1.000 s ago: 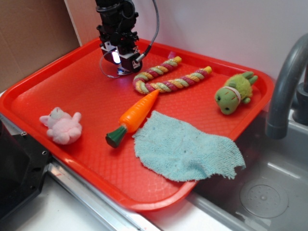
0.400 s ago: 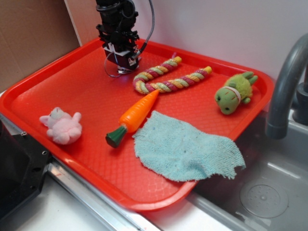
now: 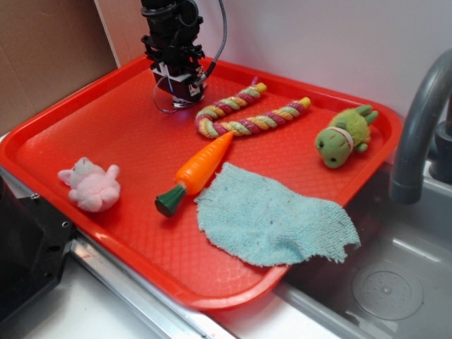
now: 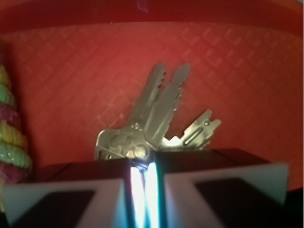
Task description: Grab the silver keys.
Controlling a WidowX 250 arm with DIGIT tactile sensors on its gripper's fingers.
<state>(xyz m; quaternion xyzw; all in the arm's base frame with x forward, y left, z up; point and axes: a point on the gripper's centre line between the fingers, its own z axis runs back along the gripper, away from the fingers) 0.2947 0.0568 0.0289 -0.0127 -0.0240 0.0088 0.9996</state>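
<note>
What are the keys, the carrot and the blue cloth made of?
The keys look like metal: grey-silver, with a dull shine and cut teeth. The carrot looks like hard plastic: smooth, glossy orange with a dark green end. The cloth looks like soft terry or microfibre: fuzzy, limp, with ragged edges. The exact fibre cannot be told.
</note>
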